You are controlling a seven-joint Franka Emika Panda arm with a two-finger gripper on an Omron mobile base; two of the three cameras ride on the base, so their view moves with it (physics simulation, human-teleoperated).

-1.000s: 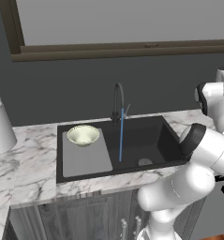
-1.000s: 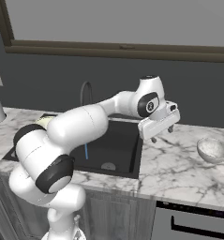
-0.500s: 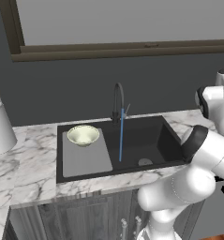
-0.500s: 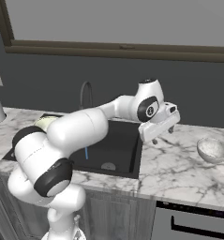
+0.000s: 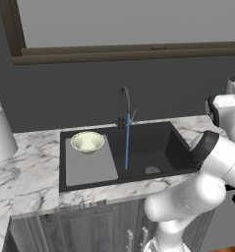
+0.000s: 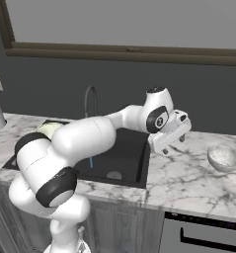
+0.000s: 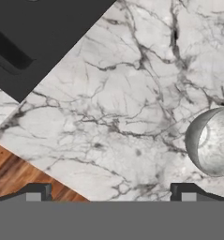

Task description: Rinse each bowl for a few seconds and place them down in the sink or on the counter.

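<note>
The marble counter (image 6: 188, 178) carries 1 bowl (image 6: 224, 158) right of the black sink (image 5: 138, 147) and a white cylinder (image 5: 1, 133) far left.

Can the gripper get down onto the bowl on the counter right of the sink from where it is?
Probably yes. The gripper hangs open above bare marble counter, with the bowl upright a little to its right and nothing standing between them. In the hand view the bowl sits off-centre, so a sideways shift comes first.
</note>
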